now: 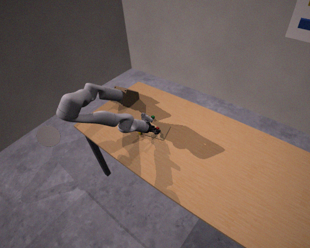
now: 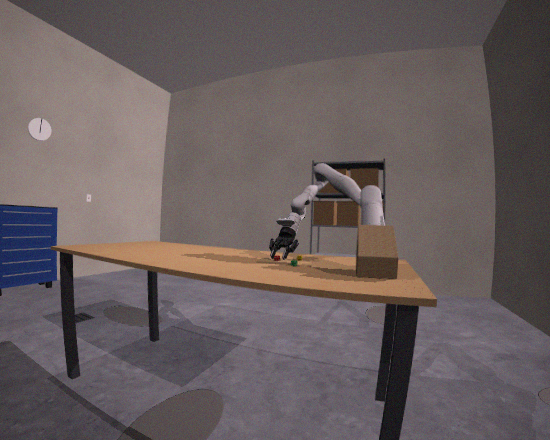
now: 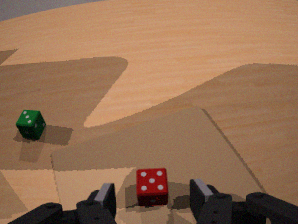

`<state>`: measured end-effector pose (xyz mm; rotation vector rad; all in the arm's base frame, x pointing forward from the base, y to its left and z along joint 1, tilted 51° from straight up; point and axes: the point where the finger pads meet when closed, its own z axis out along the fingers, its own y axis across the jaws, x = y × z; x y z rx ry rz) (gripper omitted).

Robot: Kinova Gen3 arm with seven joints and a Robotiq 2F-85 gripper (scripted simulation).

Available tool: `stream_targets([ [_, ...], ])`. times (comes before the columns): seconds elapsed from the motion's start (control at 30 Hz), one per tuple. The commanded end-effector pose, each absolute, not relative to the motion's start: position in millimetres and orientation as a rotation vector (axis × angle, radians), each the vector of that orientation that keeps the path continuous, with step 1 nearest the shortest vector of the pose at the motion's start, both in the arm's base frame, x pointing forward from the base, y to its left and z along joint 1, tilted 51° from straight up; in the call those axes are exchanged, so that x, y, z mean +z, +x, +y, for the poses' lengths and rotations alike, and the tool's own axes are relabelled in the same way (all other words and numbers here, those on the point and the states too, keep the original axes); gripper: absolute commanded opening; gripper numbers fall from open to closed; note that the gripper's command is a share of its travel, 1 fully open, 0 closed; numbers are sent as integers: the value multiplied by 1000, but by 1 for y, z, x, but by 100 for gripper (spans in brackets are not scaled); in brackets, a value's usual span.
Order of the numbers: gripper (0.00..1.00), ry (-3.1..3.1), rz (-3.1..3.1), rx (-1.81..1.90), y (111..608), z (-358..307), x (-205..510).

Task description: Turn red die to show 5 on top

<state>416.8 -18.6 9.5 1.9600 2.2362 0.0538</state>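
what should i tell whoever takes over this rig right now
Gripper: open and holding nothing, fingers either side of the red die with a gap showing on both sides.
Red die: flat on the mat, top face looks like 5, though the dots are small.
Green die: off to the left, on the table off the mat, apart from the red one. Yellow die: on its own, face too small to read.
Done: die turned and let go.
Left: lift straight up without nudging the die, confirm the 5.
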Motion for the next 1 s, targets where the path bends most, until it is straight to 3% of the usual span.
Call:
stream_targets([
  [0.0,55,1942,2243,67,422,-17,9],
  [0.97,55,1942,2243,67,410,26,46],
])
